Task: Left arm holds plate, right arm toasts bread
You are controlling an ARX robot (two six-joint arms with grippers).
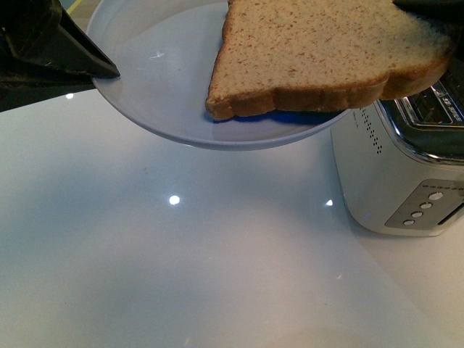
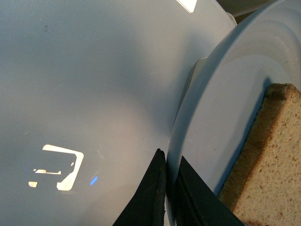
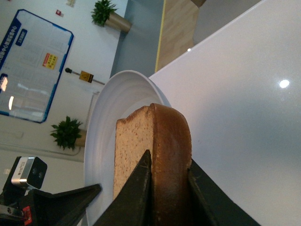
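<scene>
Left gripper clamps the plate rim, holding it aloft. Right gripper pinches the bread crust. Insertion into the toaster remains.

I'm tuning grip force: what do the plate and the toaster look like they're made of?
Plate: likely glazed ceramic, possibly melamine. It has a smooth pale blue-grey surface with a soft sheen, small highlights and faint concentric rings. Toaster: metal, probably stainless steel. It has matte silvery sides with rows of tiny punched holes, and brighter mirror-like trim around the top slot.
</scene>
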